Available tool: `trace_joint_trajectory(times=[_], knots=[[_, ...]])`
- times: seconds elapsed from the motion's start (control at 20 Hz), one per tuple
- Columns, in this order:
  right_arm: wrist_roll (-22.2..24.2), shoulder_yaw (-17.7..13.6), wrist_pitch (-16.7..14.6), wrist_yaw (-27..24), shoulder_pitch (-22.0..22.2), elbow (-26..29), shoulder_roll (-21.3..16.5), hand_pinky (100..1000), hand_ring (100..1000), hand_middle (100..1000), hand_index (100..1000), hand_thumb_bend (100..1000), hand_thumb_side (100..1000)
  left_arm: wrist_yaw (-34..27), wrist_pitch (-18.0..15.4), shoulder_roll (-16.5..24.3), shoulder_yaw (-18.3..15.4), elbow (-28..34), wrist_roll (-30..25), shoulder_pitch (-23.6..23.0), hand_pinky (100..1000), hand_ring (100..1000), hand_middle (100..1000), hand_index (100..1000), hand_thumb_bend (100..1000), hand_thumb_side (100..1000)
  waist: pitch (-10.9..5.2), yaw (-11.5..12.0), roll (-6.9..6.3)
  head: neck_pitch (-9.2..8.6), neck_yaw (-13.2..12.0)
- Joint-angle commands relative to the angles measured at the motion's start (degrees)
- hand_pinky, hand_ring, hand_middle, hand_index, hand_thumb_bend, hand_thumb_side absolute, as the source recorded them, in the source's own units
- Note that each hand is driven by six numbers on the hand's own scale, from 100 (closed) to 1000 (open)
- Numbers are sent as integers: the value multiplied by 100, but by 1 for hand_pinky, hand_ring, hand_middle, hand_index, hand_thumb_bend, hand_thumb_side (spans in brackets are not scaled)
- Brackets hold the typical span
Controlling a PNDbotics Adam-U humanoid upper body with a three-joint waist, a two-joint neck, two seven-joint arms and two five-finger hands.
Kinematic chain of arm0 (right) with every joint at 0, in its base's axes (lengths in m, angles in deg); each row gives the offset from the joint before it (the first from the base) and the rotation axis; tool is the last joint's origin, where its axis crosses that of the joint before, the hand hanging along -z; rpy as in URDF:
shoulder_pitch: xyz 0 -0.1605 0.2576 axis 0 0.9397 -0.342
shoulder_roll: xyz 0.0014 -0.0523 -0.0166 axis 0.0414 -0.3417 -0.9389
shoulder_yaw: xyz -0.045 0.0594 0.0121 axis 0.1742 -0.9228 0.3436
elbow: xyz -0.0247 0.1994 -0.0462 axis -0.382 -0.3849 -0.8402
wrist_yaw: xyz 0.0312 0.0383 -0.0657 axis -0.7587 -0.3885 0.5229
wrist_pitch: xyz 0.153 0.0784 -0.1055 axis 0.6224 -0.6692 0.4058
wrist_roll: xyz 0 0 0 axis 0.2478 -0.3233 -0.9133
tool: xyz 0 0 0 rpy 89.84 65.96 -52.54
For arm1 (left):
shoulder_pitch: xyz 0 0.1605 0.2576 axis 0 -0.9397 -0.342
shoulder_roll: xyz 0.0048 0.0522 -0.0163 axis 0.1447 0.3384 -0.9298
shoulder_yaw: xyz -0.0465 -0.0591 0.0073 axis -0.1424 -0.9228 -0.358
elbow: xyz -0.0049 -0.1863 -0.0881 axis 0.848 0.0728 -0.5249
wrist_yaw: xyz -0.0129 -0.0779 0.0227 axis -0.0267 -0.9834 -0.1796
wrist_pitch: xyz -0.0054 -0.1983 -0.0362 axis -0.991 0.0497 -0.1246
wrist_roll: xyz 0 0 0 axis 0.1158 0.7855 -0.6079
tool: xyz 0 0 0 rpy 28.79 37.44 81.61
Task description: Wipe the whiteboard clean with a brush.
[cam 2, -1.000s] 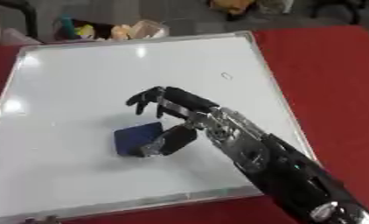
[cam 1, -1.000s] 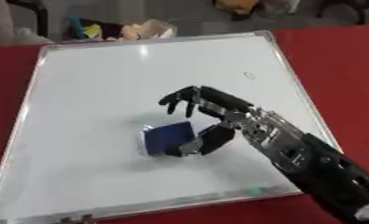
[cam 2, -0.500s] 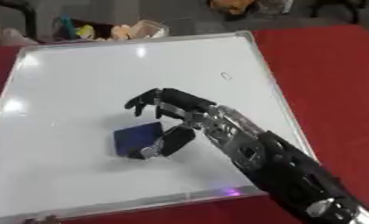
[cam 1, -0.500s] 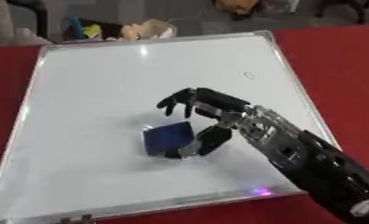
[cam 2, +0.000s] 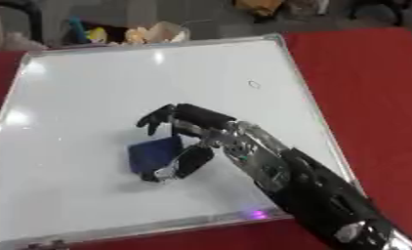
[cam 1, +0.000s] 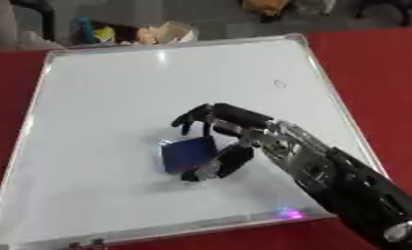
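Whiteboard (cam 1: 98, 97) lies flat on our red bench (cam 1: 376, 63); near its middle the blue brush (cam 1: 188, 153) rests on the white surface; our right hand (cam 1: 235, 132) curls over it, thumb below and fingers above, not gripping it; farther off, a small dark mark (cam 1: 279, 83) sits toward the board's right edge.

The right hand (cam 1: 231, 134) is showing black fingers (cam 1: 192, 119) and a black thumb, silver metal gleaming at the wrist joints, with a thick glossy black forearm (cam 1: 363, 195) widening behind.
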State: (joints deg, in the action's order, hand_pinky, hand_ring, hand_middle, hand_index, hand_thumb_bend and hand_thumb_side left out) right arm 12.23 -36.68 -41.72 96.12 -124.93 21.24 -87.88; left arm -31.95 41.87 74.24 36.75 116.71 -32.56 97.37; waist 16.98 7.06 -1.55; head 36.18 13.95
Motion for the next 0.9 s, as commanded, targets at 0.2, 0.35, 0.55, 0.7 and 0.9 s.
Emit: trace_joint_trajectory(times=[0.2,0.35,0.55,0.7,0.9], knots=[[-17,20,-23,129,-108,-3,18,544,788,629,893,477,507,-16,-15,15,4,67,-20,78,415,582,515,642,318,909,-78,12,-7,12,29],[-50,41,-22,178,-107,-21,39,530,774,611,889,429,484,-17,-16,14,5,67,-22,77,415,582,515,642,317,910,-75,16,-7,17,35],[-107,54,-17,248,-100,-36,52,515,759,596,884,392,464,-17,-16,13,4,67,-22,77,415,582,514,642,317,910,-76,18,-1,25,36],[-146,54,4,337,-92,-58,55,498,741,576,879,357,445,-17,-16,13,2,67,-22,75,415,582,514,642,317,910,-76,17,3,29,36],[-199,63,20,454,-91,-75,70,488,726,562,874,339,437,-16,-15,10,2,68,-23,76,415,581,514,643,317,910,-73,12,6,34,42]])
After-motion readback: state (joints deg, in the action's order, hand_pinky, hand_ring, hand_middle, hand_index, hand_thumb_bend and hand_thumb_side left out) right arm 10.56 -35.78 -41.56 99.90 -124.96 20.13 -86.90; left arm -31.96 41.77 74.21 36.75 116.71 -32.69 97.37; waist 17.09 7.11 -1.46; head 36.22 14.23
